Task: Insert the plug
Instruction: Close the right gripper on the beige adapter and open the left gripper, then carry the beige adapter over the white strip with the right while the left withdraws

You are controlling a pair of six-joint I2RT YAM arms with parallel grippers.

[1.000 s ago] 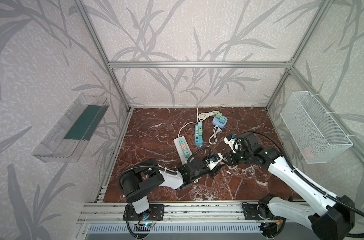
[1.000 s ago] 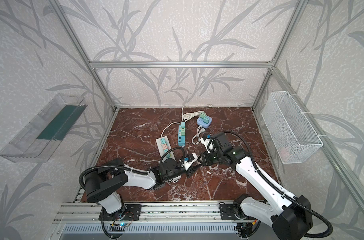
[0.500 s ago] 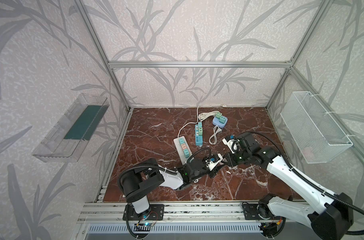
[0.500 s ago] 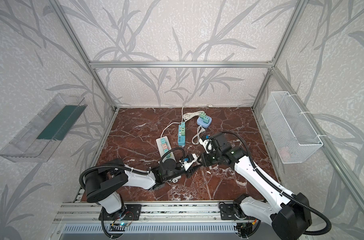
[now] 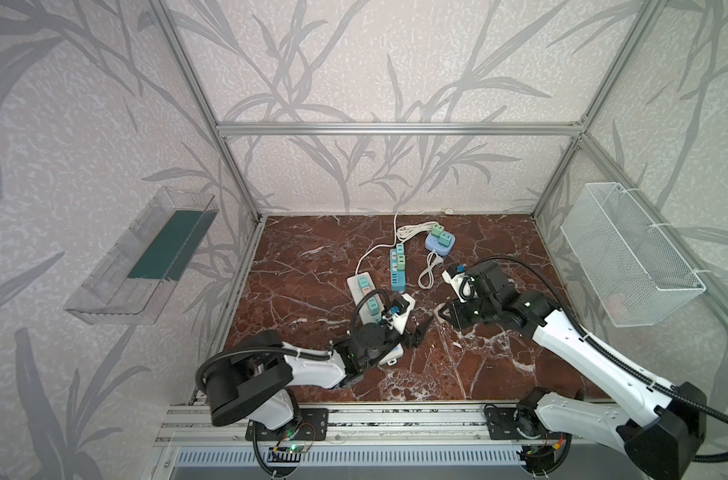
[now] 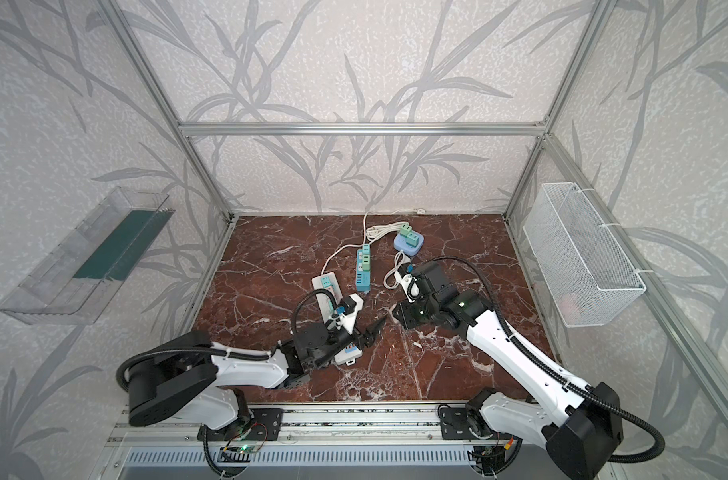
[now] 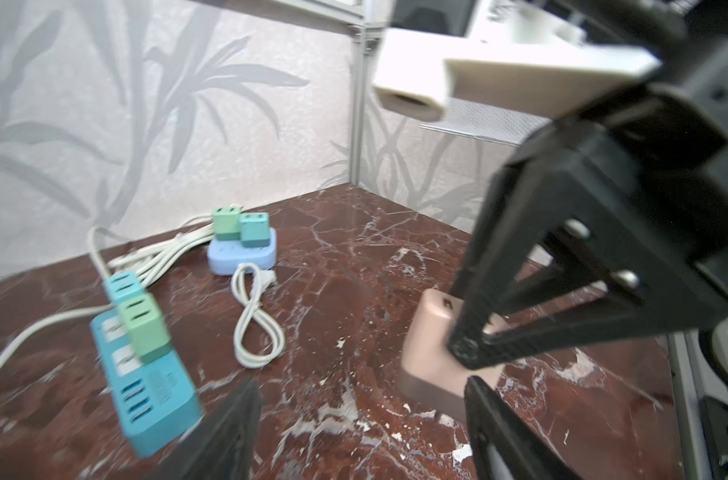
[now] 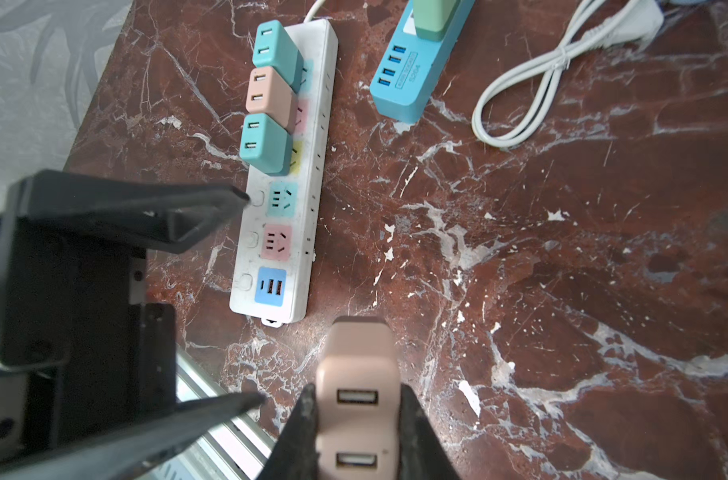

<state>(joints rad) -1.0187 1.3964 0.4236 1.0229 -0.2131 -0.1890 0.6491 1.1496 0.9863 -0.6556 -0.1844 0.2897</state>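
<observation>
Three power strips: a white strip [image 8: 312, 166], a blue strip [image 8: 416, 91] and a pale-blue hub [image 7: 241, 257], carrying seven adapters [image 8: 270, 95] between them. There are two coiled cables [image 7: 254, 324]. The pink plug [image 8: 356, 365] has two USB ports, and its prongs are hidden. It sits clamped in the right gripper [image 8: 356, 405], just right of centre in both top views. The left gripper [image 7: 362, 386] has its fingers spread apart.

Left claw [image 7: 360, 388] jaws spread wide, well above the marble table [image 7: 354, 249]. Right claw [image 7: 449, 336] clamped on the pink plug [image 7: 428, 370]; can't tell if the plug touches the table. Blue power strip [image 7: 146, 386], blurred, carries a green adapter [image 7: 144, 328] and a teal adapter [image 7: 123, 284]. Further back: pale-blue socket block [image 7: 241, 257] with two adapters plugged in, looped white cable [image 7: 254, 320] just beside it.
</observation>
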